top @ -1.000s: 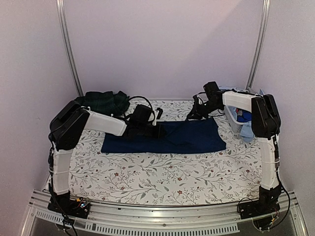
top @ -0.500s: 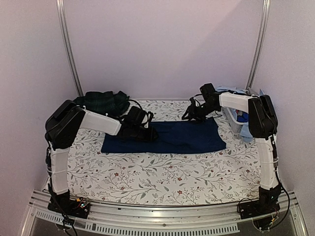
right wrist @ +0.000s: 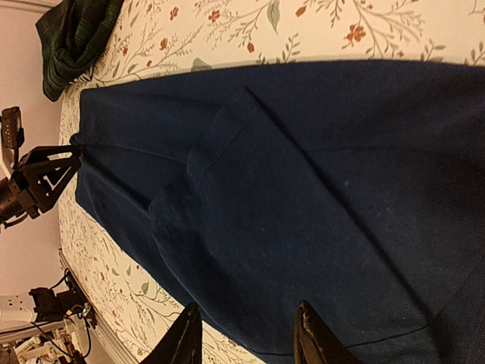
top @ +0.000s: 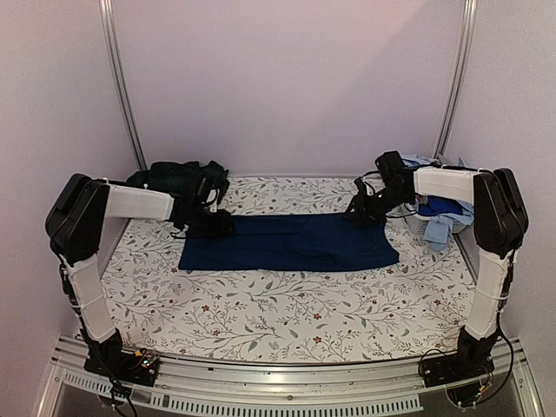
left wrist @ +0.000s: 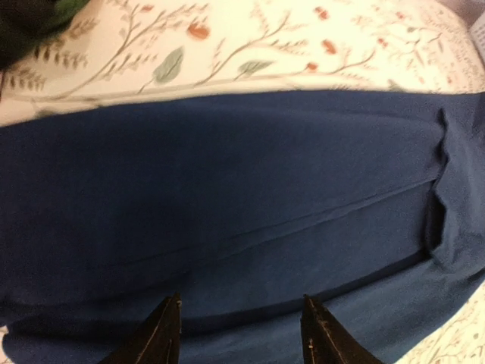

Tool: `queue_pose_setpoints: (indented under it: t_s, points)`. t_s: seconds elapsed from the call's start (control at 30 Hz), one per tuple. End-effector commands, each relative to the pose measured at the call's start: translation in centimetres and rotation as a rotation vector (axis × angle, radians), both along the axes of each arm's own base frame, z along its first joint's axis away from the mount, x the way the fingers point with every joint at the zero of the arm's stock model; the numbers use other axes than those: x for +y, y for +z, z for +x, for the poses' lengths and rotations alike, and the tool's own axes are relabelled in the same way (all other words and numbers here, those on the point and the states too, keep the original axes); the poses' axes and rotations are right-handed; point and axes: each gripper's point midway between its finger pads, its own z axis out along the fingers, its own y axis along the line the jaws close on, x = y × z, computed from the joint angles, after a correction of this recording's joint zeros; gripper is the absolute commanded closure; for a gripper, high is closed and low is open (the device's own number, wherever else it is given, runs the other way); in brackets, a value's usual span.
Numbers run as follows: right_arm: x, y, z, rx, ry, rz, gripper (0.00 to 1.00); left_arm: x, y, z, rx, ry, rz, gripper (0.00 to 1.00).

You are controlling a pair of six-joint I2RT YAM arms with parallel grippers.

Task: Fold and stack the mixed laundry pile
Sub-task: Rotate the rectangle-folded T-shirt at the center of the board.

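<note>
Far left: dark green plaid piece (top: 178, 181) is heaped behind the far-left corner of the navy T-shirt (top: 291, 243), near it; contact cannot be told from above.

Left pincer (top: 215, 224) is held low over the left end of the navy T-shirt, near its far-left corner. In the left wrist view the two fingers (left wrist: 163, 337) are seen apart, nothing gripped between them, navy cloth filling the frame beneath. A long crease is seen running across the cloth there.

Centre: the navy T-shirt is laid flat as a long band, its long side running left to right, on the surface (top: 287, 313), which is covered by a floral sheet (top: 217, 300). In the right wrist view a sleeve is seen folded in over the body of the shirt.

Right pincer (top: 363, 208) is held at the far-right corner of the navy T-shirt. Its fingers (right wrist: 186, 337) are seen parted, empty, above the right end of the cloth.

Far right: light blue garments (top: 437, 228) are bunched just beyond the right edge of the navy T-shirt, partly hidden by the right arm.
</note>
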Motion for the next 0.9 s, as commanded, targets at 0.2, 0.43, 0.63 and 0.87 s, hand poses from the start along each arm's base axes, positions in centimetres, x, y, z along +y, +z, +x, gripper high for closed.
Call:
queue_pose_setpoints:
  t_s: [0.2, 0.43, 0.63, 0.87]
  points:
    - [0.7, -6.8, -4.8, 0.124, 0.043, -0.094, 0.61, 4.7, -5.2, -5.6, 0.236, 0.019, 0.151, 0.49]
    - [-2.5, -11.4, -5.0, 0.191, 0.011, -0.210, 0.62, 5.0, -8.0, -10.1, 0.355, -0.032, 0.181, 0.64]
    - [-4.4, -11.1, -1.3, 0.132, -0.015, -0.250, 0.62, 3.7, -9.2, -16.7, 0.452, -0.120, 0.217, 0.68]
    - [0.2, -7.3, 3.5, 0.012, 0.092, -0.151, 0.62, -2.0, -8.8, -26.8, 0.551, -0.378, 0.237, 0.68]
